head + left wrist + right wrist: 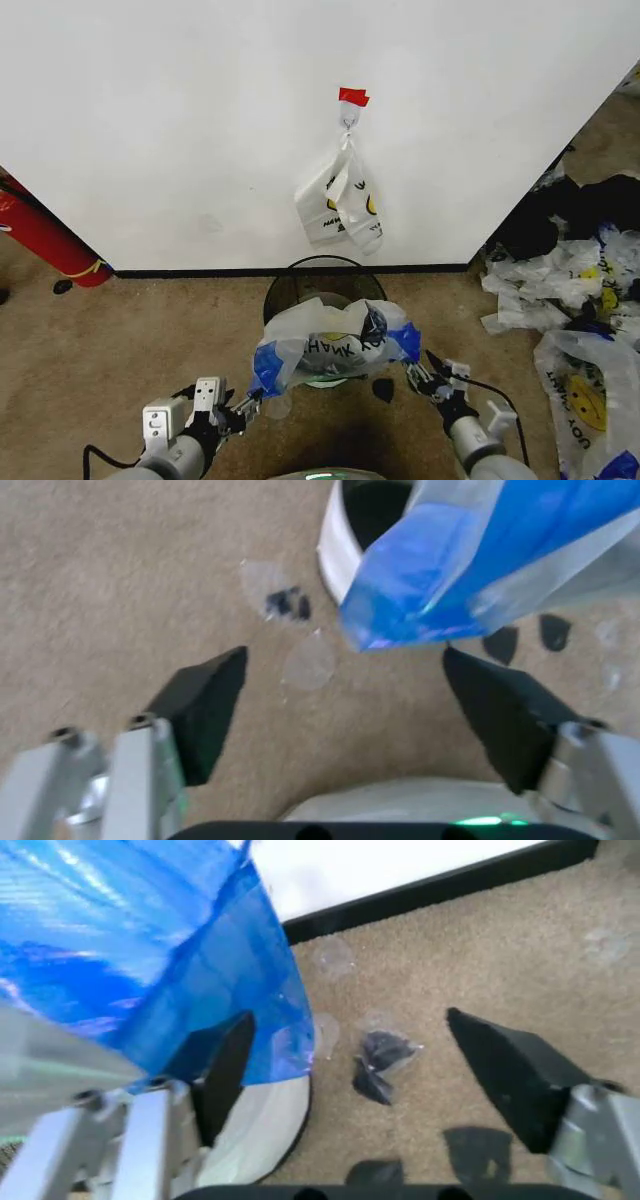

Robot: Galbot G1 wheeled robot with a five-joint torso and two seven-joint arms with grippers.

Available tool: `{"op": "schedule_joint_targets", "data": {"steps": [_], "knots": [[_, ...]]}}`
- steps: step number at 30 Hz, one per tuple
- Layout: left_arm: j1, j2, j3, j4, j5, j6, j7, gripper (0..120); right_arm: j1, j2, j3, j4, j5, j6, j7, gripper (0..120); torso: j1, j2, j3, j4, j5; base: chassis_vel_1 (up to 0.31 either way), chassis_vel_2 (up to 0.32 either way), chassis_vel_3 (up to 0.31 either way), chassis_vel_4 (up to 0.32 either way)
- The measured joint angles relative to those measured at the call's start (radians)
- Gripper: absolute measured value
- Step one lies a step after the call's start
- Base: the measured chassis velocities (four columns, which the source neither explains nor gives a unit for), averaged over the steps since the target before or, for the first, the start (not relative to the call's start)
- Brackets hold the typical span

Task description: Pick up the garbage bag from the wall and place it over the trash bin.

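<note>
The garbage bag [335, 345] is draped over the top of the trash bin [300, 290], stretched crosswise so its long axis runs from the robot's left to its right, with one blue handle end pointing toward each arm. Its black print reads upside down from the head camera. The left blue end [430, 585] hangs just ahead of the left gripper [247, 402] and above the gap between the spread fingers [205, 709], not pinched by them. The right blue end [215, 1001] falls across the inner finger [228, 1065] of the right gripper [425, 378]; those fingers are also spread wide, and the other one stands apart over the carpet.

The bin sits on the carpet just before the wall [200, 120]. Above it a whiter smiley bag [342, 205] hangs from a hook [349, 121] under a red tape strip [353, 96]. A dark scrap [383, 389] lies on the carpet beside the bin. A pile of bags [575, 290] lies at the robot's right, and a red fire extinguisher [45, 240] leans at the left.
</note>
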Motion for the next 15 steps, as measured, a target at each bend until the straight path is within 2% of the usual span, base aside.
{"op": "schedule_joint_targets", "data": {"steps": [3,6,7,14,15], "knots": [[0.043,-0.015,-0.007,0.000,0.013,0.012,-0.024,95,-0.031,-0.003,0.028,-0.006,-0.004,0.045,-0.029,88,0.000,0.000,0.000,0.0001,0.0000,0.000,0.000,0.000,0.000],[0.052,-0.019,-0.006,0.000,0.013,0.013,-0.030,98,-0.037,-0.004,0.033,-0.007,-0.004,0.053,-0.035,93,0.000,0.000,0.000,0.0000,0.0000,0.000,0.000,0.000,0.000],[0.061,-0.027,-0.004,0.000,0.013,0.012,-0.040,100,-0.043,-0.006,0.040,-0.008,-0.004,0.064,-0.043,98,0.000,0.000,0.000,0.0000,0.0001,0.000,0.000,0.000,0.000],[0.058,-0.041,-0.034,0.001,-0.038,0.005,-0.077,100,-0.056,-0.010,0.060,-0.024,-0.002,0.143,-0.132,100,0.000,0.000,0.000,0.0001,0.0001,0.000,0.000,0.000,0.000],[0.051,-0.036,-0.059,0.001,-0.068,0.003,-0.090,100,-0.056,-0.009,0.079,-0.036,-0.002,0.170,-0.191,100,0.000,0.000,0.000,0.0001,0.0000,0.000,0.000,0.000,0.000]]}}
